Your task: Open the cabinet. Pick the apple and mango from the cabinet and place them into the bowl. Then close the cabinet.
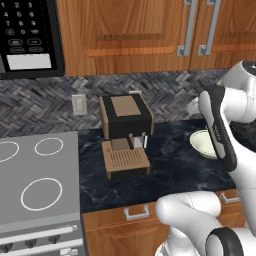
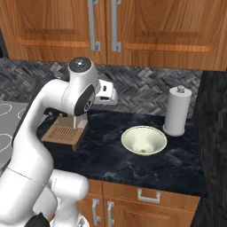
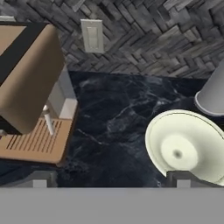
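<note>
Dark marble counter [image 2: 177,164], grey herringbone backsplash [image 1: 45,100], stove [image 1: 35,185], microwave [image 1: 27,35], wooden drawers [image 2: 150,197]

The robot's arm [image 2: 48,133] is built of smooth, glossy white rounded segments, joined by dark grey to black rings at the joints. 1 link carries a long dark inlay stripe along its side, seen in the left base view. A round dark cap with a small light centre tops 1 joint. Its 2 finger tips [image 3: 40,179] are small, dark grey and blocky.
</note>
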Motion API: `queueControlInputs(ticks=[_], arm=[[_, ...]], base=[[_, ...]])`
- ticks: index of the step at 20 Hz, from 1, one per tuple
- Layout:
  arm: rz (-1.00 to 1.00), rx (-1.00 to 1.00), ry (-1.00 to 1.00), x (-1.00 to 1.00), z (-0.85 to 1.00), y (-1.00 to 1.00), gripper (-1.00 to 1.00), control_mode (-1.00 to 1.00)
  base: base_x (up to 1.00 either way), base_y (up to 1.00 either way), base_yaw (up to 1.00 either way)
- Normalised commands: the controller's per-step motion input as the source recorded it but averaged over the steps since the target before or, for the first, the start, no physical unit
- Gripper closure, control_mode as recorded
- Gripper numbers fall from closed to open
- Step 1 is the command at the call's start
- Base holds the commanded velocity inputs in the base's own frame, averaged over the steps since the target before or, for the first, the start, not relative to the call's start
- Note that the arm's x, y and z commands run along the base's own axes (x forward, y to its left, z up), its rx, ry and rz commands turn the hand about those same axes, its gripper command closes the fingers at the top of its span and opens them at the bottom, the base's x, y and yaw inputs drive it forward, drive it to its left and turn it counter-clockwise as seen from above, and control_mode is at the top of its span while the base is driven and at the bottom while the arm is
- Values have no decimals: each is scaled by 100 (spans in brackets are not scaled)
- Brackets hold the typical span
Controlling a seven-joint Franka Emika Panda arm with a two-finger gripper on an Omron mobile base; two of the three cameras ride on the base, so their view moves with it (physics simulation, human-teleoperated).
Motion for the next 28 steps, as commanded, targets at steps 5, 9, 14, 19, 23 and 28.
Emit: queueControlInputs(ticks=[5, 9, 14, 19, 23, 28], arm=[[0, 12, -16, -5, 65, -29, -100, -100], [0, 5, -12, -6, 62, -22, -100, -100], [-1, 0, -10, -3, 49, -5, -100, -100], [-3, 0, -5, 0, 48, 0, -100, -100], [-4, 0, -2, 0, 48, 0, -100, -100], [-2, 0, -2, 0, 44, 0, -100, -100]], base=[[0, 0, 0], [0, 0, 0], [0, 0, 0], [0, 0, 0], [0, 0, 0], [0, 0, 0]])
